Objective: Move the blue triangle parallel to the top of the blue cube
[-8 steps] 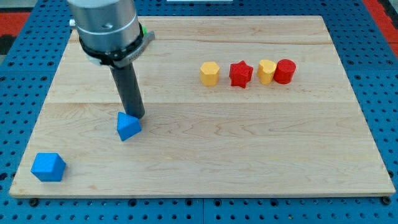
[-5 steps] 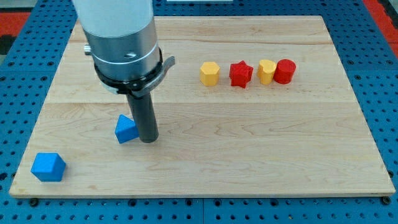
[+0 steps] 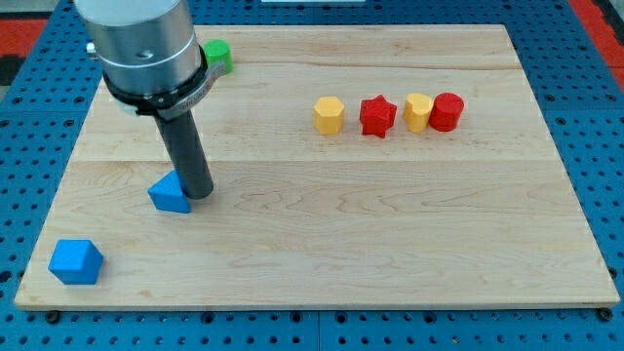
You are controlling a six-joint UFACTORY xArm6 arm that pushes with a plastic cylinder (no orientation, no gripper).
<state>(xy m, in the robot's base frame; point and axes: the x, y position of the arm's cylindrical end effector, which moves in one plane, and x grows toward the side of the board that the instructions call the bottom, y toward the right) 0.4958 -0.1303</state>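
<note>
The blue triangle [image 3: 169, 194] lies on the wooden board [image 3: 390, 214] at the view's left, a little below the middle height. The blue cube [image 3: 75, 261] sits near the board's bottom left corner, down and to the left of the triangle. My tip [image 3: 197, 194] stands on the board right against the triangle's right side. The arm's grey body rises from it toward the view's top left.
A row of blocks lies at the upper right: a yellow hexagon-like block [image 3: 329, 115], a red star [image 3: 376, 116], a yellow block [image 3: 418, 111] and a red cylinder [image 3: 448, 111]. A green block [image 3: 218, 54] shows near the top edge, partly behind the arm.
My tip went around to the triangle's right side and moved left. The blue triangle has slid left, closer to the blue cube. The green block has come into view.
</note>
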